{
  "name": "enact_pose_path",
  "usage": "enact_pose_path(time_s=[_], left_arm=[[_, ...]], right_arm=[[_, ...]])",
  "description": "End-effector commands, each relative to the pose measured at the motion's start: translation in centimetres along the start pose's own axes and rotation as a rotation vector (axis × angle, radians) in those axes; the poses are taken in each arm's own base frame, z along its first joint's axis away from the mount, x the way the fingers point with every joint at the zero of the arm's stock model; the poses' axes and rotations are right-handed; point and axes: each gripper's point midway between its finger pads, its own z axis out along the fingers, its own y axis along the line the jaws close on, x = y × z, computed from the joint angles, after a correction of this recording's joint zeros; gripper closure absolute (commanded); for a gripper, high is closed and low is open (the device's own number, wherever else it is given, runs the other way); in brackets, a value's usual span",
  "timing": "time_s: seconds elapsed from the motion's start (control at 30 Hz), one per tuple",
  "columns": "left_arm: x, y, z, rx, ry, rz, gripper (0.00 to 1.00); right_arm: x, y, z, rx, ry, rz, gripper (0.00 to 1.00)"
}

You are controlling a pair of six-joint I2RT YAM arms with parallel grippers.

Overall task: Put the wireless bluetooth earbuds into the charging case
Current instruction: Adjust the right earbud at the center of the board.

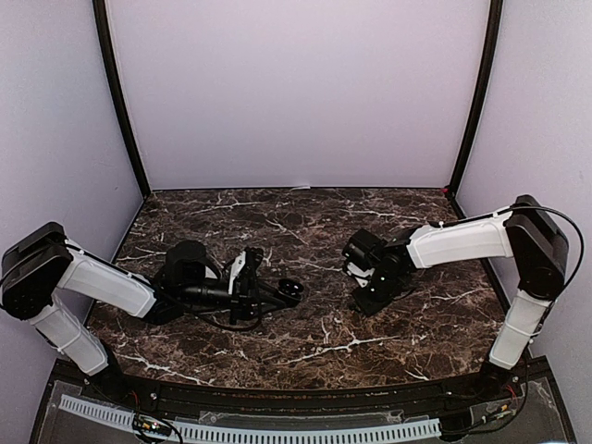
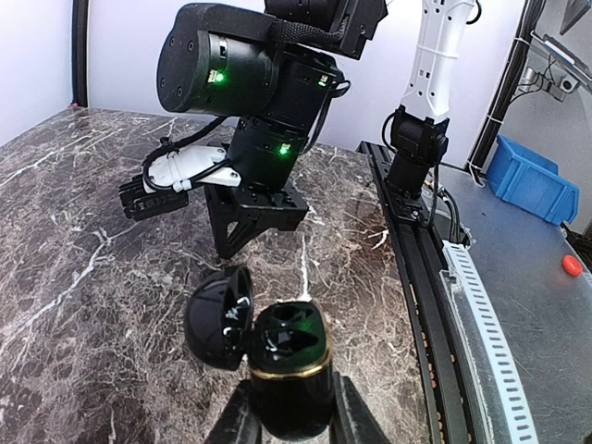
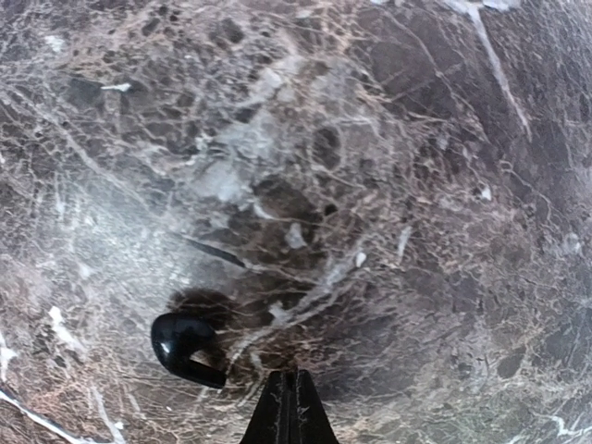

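My left gripper is shut on a black charging case with a gold rim. The case's lid hangs open to the left, and its sockets look empty. In the top view the case sits left of the table's middle. One black earbud lies loose on the marble. My right gripper is shut with nothing between its fingers. Its tips stand just right of the earbud, apart from it. From above, the right gripper points down at the table, to the right of the case.
The dark marble table is walled by pale panels on three sides. A black rail runs along the near edge. Beyond it are a blue bin and a small red object.
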Motion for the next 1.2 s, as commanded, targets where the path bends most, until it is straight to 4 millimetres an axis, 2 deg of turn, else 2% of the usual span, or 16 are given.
enact_pose_path(time_s=[0.0, 0.33, 0.6, 0.83, 0.97, 1.17], left_arm=[[-0.3, -0.5, -0.2, 0.01, -0.008, 0.021, 0.9], [-0.4, -0.6, -0.2, 0.017, -0.006, 0.021, 0.9], [-0.4, -0.7, -0.2, 0.021, -0.008, 0.022, 0.9], [-0.5, -0.8, -0.3, 0.021, -0.01, 0.024, 0.9], [-0.6, -0.8, -0.4, 0.021, -0.01, 0.026, 0.9], [-0.5, -0.7, -0.4, 0.015, -0.01, 0.027, 0.9]], right_arm=[[-0.4, 2.0, 0.1, -0.105, -0.022, -0.015, 1.0], [-1.5, 6.8, -1.4, -0.334, -0.067, -0.007, 1.0], [-2.7, 9.0, -2.6, -0.418, -0.109, -0.029, 0.99], [-3.6, 8.6, -5.8, -0.421, -0.237, -0.173, 0.87], [-3.3, 6.9, -6.2, -0.385, -0.295, -0.228, 0.68], [-3.7, 3.1, -5.5, -0.375, -0.319, -0.14, 0.61]])
